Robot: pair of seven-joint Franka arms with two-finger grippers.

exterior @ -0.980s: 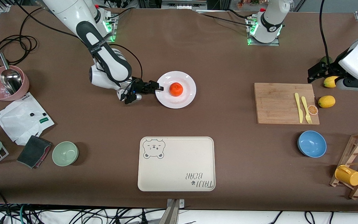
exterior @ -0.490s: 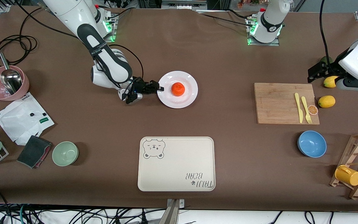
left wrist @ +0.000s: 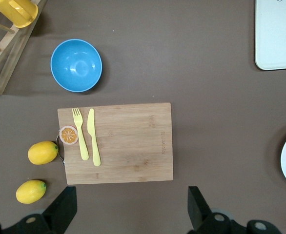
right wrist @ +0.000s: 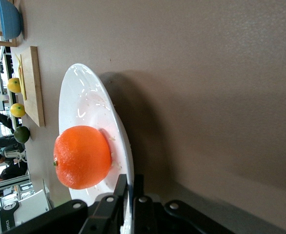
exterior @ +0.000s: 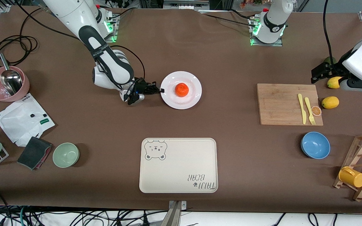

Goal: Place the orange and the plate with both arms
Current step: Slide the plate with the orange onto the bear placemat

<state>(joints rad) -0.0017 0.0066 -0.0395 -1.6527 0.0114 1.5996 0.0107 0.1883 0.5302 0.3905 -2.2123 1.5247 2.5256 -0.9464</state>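
Note:
The white plate (exterior: 189,100) is at the middle of the table with the orange (exterior: 181,89) on its centre. My right gripper (exterior: 160,90) is shut on the plate's rim at the side toward the right arm's end. In the right wrist view the fingers (right wrist: 121,184) pinch the rim of the plate (right wrist: 82,97), the orange (right wrist: 82,157) sits just past them, and a shadow lies under the plate. My left gripper (exterior: 322,71) waits, open and empty, high over the table beside the lemons. It also shows in the left wrist view (left wrist: 131,192).
A wooden cutting board (exterior: 289,104) with a yellow knife and fork, an orange slice and lemons (exterior: 330,102) is toward the left arm's end. A cream bear tray (exterior: 178,164) lies nearer the front camera than the plate. A blue bowl (exterior: 315,145) and a green bowl (exterior: 66,154) stand near the front.
My right gripper has moved the plate, with the orange on it, a little toward the left arm's end. The left arm has not moved.

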